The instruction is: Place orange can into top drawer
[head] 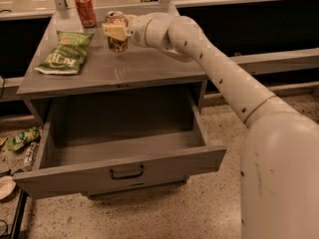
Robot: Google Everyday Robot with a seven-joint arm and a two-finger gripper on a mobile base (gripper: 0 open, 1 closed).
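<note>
A white robot arm [224, 78] fills the right side of the scene. Its broad rounded base segment [284, 183] sits at lower right, and the arm reaches up and to the left over a grey metal cabinet [149, 66]. The cabinet stands on a speckled floor [209, 208] with a flat countertop.

The top drawer [99, 176] below that countertop is pulled well out toward the viewer, showing its grey inner floor and side walls. A dark protruding bar handle [126, 172] sits at the centre of its flat front panel.

A green chip bag [67, 51] lies flat on the left part of the countertop. A plain red-orange can [85, 10] stands upright at the back left corner, well apart from the arm.

The gripper [115, 32] is at the end of the arm, over the back middle of the countertop, just right of the chip bag. Its pale tan fingers [113, 31] are pinched on the orange can [118, 44]. This mottled tan and brown soda can is upright, with its silver top showing. It is over the countertop behind the open drawer, not in it. Whether its base touches the surface cannot be told.

A crumpled green wrapper [22, 137] lies on the floor to the left of the drawer
</note>
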